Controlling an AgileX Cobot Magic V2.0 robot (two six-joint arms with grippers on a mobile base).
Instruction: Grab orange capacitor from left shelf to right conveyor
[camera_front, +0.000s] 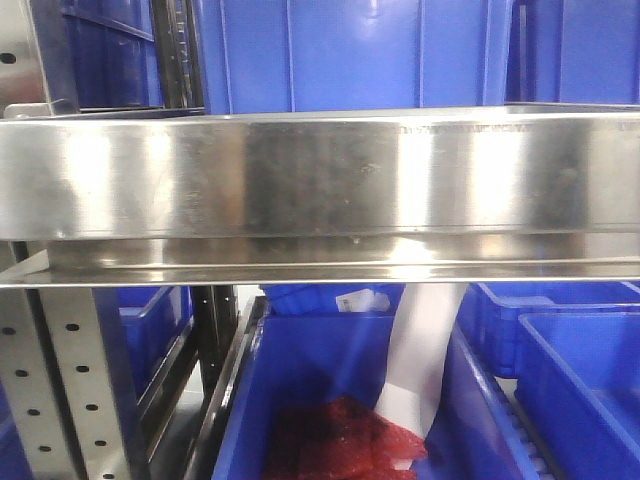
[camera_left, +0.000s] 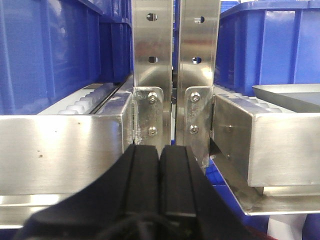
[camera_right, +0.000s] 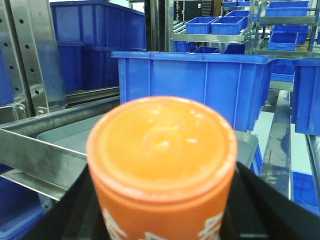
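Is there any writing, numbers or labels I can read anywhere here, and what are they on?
No text can be read in full.
On the orange capacitor: white characters on its side, cut off at the picture's bottom edge, unreadable.
On the white label in the front view: too small and blurred to read.

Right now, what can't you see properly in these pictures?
Right conveyor: in no view.
Orange capacitor: right wrist view, blurred up close; the bottom edge cuts off its white print.
Left shelf: front view, its broad lip hides whatever sits on top.
Red stuff in the lower blue bin: front view, too blurry to name.
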